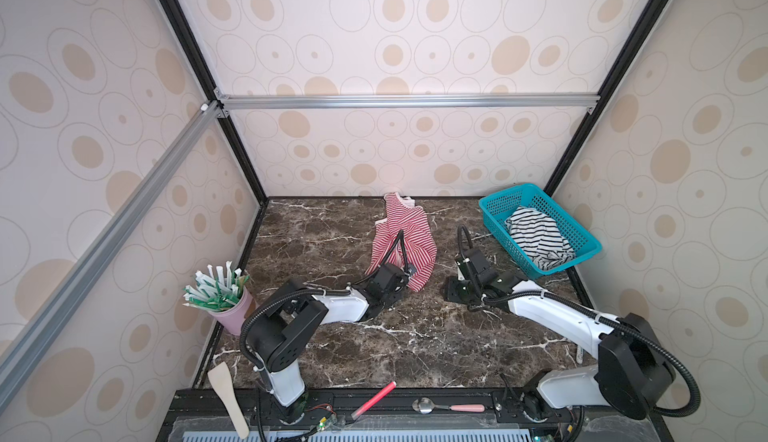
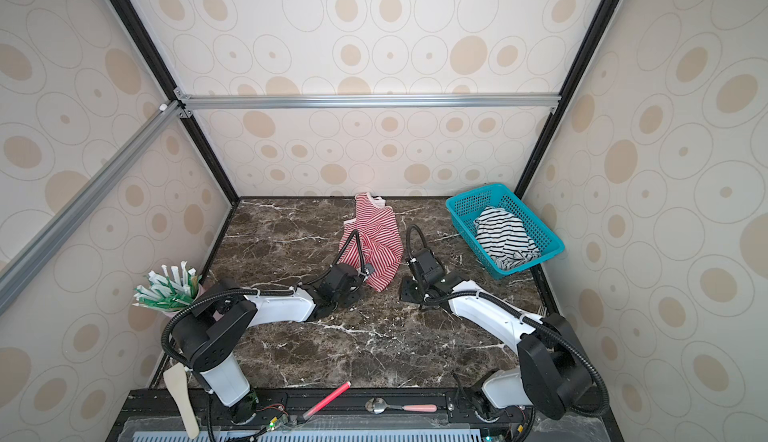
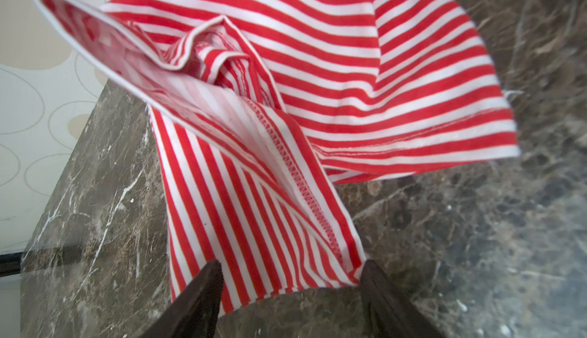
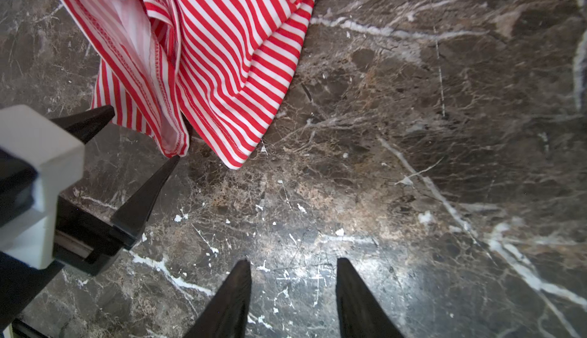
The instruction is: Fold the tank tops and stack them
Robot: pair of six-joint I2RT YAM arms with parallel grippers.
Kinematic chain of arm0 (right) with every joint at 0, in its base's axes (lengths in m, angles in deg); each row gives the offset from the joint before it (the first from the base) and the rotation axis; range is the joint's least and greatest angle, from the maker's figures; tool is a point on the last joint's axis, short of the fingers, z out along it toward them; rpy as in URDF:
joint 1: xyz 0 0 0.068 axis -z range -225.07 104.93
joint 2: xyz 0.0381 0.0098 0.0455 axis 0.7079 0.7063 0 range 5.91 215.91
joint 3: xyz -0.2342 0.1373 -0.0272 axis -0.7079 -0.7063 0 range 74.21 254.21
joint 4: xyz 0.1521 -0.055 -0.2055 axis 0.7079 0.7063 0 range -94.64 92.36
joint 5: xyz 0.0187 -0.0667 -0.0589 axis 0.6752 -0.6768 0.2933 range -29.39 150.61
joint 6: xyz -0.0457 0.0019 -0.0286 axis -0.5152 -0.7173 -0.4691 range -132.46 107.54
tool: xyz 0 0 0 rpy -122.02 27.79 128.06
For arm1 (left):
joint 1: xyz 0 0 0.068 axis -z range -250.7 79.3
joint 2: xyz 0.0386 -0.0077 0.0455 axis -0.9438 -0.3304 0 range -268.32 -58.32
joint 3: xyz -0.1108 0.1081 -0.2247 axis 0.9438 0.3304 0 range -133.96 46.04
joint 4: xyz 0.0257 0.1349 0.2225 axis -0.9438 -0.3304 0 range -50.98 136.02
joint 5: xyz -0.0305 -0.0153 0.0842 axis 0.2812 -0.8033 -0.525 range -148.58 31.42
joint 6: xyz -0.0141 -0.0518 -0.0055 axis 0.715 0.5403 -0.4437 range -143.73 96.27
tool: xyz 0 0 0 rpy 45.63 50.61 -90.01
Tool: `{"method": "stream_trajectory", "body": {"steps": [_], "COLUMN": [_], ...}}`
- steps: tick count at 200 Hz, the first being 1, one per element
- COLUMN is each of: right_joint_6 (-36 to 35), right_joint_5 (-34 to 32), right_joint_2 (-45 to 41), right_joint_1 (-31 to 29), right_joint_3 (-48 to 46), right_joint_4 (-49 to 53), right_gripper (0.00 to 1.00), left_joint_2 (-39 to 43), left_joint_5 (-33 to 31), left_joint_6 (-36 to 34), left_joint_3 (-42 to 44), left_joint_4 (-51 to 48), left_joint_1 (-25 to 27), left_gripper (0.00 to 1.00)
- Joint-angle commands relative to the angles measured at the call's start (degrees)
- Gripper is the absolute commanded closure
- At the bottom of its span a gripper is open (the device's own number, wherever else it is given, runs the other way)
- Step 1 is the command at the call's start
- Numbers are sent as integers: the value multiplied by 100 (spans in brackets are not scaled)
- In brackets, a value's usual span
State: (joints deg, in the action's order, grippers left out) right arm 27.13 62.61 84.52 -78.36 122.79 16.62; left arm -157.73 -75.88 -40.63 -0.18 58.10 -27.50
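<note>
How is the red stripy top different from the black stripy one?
The red-and-white tank top has thin stripes; the black-and-white tank top has wider ones. The red-and-white tank top lies crumpled on the marble table; the black-and-white tank top is bunched up inside the teal basket. Both are stripy, rumpled and not yet folded.

Two tank tops [image 1: 409,224] [image 1: 534,236], one basket [image 1: 500,205].

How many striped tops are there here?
2. The red top lies crumpled near the middle of the table; the black-and-white top sits in the teal basket, back right. Another could hide beneath it.
</note>
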Motion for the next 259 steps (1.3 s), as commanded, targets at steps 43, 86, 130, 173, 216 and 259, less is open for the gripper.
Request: {"method": "stream_trajectory", "body": {"steps": [43, 86, 130, 173, 216, 259], "right_joint_6": [35, 57, 136, 177, 154, 177], "right_joint_5": [109, 53, -15, -148, -239, -458], "right_joint_2": [42, 484, 1081, 1780, 2457, 2947], "right_joint_1": [8, -195, -365, -560, -658, -714], "right_joint_3": [-19, 176, 422, 900, 1397, 1860], "right_joint_4": [-61, -144, -266, -273, -213, 36], "right_gripper": [55, 54, 48, 47, 49, 52], "left_joint_2": [474, 530, 818, 1030, 1064, 1031], "left_joint_5": [313, 624, 1017, 1356, 1286, 1258], "left_joint_6": [46, 30, 100, 90, 100, 95], "left_joint_3": [106, 113, 212, 325, 356, 394], "left_joint_4": [-401, -679, -750, -812, -812, -784], "left_joint_1": [-281, -342, -480, -479, -479, -479], "left_gripper": [32, 51, 46, 43, 43, 43]}}
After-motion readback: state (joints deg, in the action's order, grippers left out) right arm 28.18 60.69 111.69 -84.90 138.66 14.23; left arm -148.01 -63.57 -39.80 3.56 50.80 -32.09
